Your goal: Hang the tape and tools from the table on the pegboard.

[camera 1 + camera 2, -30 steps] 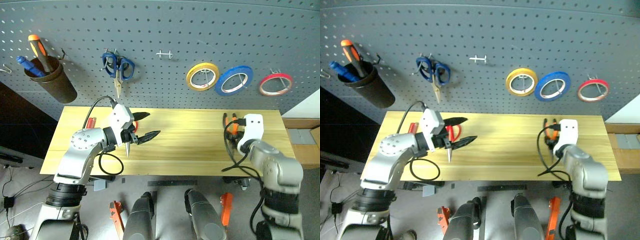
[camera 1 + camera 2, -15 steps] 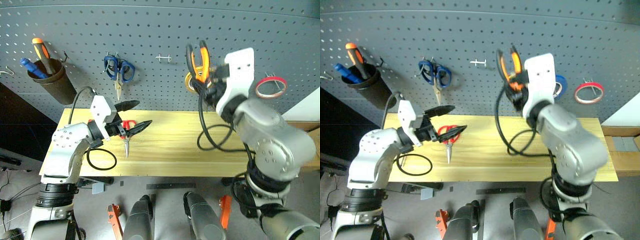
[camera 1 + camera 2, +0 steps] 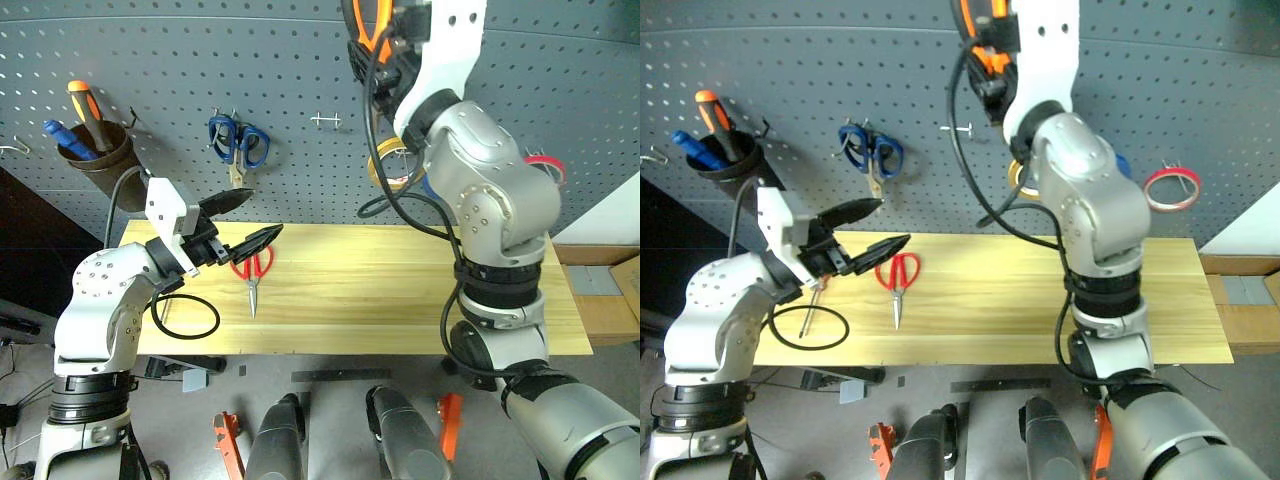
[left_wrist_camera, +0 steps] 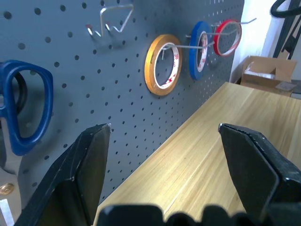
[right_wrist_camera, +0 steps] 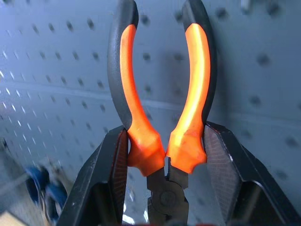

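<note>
The right gripper (image 5: pixel 165 155), raised against the pegboard (image 3: pixel 560 90), clenches the pliers (image 5: pixel 162 99) by their handles. The left gripper (image 3: pixel 245 220) hovers with fingers spread above the table (image 3: pixel 400 300), where the red scissors (image 3: pixel 252 270) lie. The red tape (image 4: pixel 226 36) hangs on a hook.

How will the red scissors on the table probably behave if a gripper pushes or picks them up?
The red scissors lie flat on the smooth table, so a push would probably slide or spin them, not roll them. The steel blades look stiff; they should not bend. The two halves may swing open at the pivot if lifted by one handle loop, and the thin, low shape likely makes pinching from above awkward.
</note>
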